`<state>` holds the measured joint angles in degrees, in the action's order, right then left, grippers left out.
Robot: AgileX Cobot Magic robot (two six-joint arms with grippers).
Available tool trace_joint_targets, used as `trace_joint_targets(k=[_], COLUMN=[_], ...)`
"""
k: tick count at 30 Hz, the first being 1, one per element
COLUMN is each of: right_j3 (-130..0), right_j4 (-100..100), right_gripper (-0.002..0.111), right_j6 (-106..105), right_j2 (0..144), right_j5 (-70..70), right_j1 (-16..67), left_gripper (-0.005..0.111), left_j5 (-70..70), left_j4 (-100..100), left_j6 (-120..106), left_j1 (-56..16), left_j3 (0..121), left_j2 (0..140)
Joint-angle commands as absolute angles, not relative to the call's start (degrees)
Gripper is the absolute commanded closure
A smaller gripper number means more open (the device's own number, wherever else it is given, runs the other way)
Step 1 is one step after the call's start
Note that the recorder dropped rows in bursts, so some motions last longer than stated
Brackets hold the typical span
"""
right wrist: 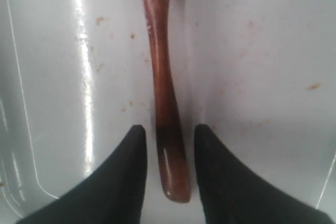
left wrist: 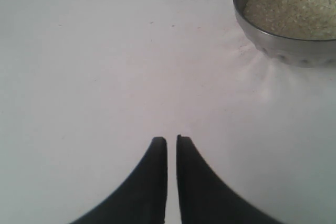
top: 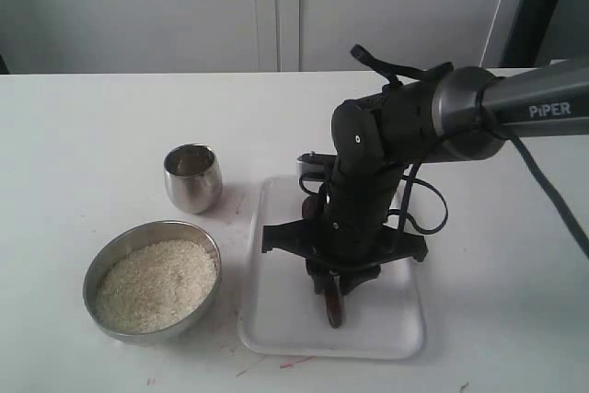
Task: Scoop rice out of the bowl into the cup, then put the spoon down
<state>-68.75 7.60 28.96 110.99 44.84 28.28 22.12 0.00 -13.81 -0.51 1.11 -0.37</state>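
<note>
Bench (top: pixel 110 117), white, carries everything. Tray (top: pixel 276 319): the spoon (right wrist: pixel 163 77) lies flat in it, its handle between the parted fingers of the right tool (right wrist: pixel 169 127), which is released and grips nothing. Bowl (top: pixel 147 231), left of the tray, holds the rice (top: pixel 156 287); the cup (top: pixel 193 181) stands apart behind it. Left tool (left wrist: pixel 171 139): slightly open, empty, over bare bench near the bowl. Risk: a crooked lift could snag the handle and flick the spoon off the tray. Nothing obstructs a straight lift.

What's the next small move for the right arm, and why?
Probably lift the right gripper straight up: the spoon lies in the tray, and the jaws stand apart with a gap on each side of its handle, so nothing is gripped.
</note>
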Motion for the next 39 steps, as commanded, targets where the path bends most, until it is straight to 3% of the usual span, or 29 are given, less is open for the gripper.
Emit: trace_joint_targets(k=[1,11,18,39], right_j3=[-68.6,-68.7,-68.7,-68.6], right_j4=[7.6,6.4,3.6,-20.8], right_gripper=[0.077,0.082,0.108,0.108], right_j6=[28.2,27.6,23.6,23.5], right_j2=[111.0,106.6,96.8,61.1], right_j5=[44.5,40.3,33.6,24.3], right_j1=[28.0,28.0,28.0,28.0], left_gripper=[0.092,0.092,0.092,0.092], left_j5=[24.9,24.9,24.9,24.9], left_j4=[-0.3,-0.3,-0.3,-0.3], left_j6=[-13.5,-13.5,-13.5,-13.5], left_j1=[-0.7,-0.7,-0.7,-0.7], left_j3=[0.6,0.6,0.6,0.6], left_j2=[0.0,0.0,0.0,0.0])
